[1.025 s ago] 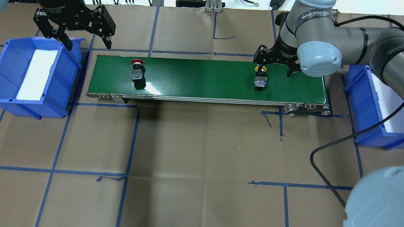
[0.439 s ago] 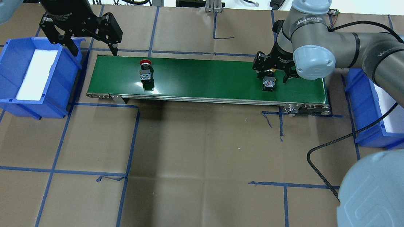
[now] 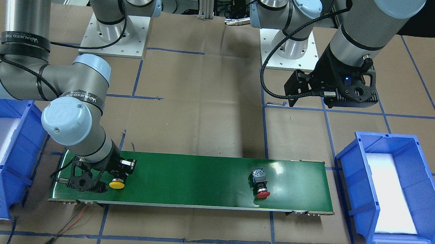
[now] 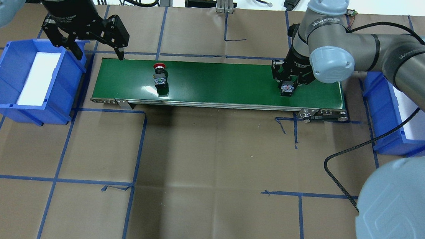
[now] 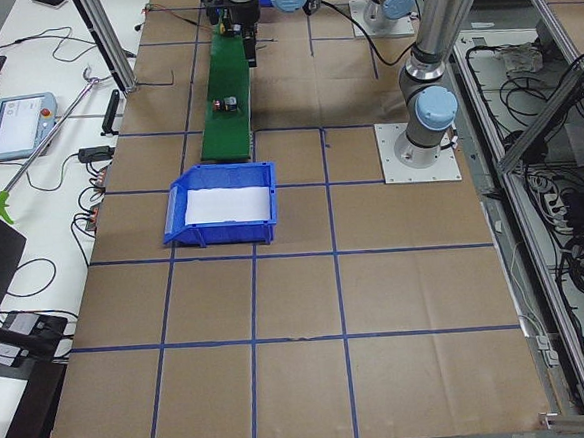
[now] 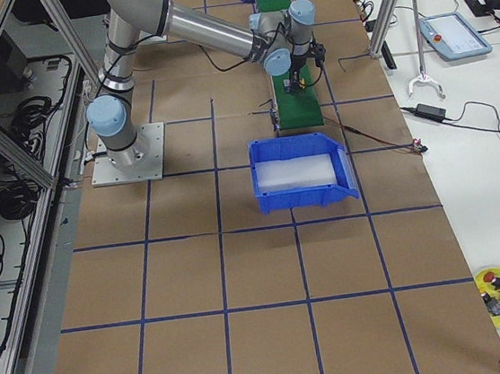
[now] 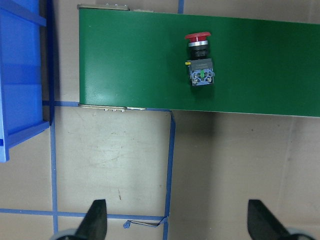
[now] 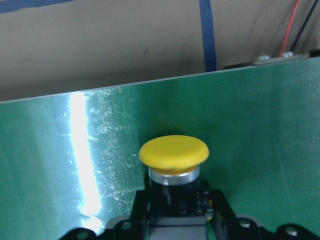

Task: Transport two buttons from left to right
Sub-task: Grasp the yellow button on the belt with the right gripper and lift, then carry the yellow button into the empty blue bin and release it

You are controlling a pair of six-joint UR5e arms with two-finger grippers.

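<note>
Right gripper (image 4: 288, 83) is down on the green belt (image 4: 219, 82) with its jaws closing on the yellow button (image 8: 173, 151). It's about to pinch the dark body behind the collar, and the cap juts out just ahead of the fingertips (the wrist view shows the cap free of the jaws). Since the belt lies right beneath the fingers, I'd lift straight up before swinging, so the block doesn't drag or twist in the grip. Beside the gripper on its outboard side sits the blue bin (image 4: 383, 119) with its white liner. I'd clear its near wall and lower well inside before letting go. Well away down the belt the red button (image 4: 159, 77) lies on its side, and farther off the left gripper (image 4: 97, 51) hangs wide open and empty by the belt's other end.
</note>
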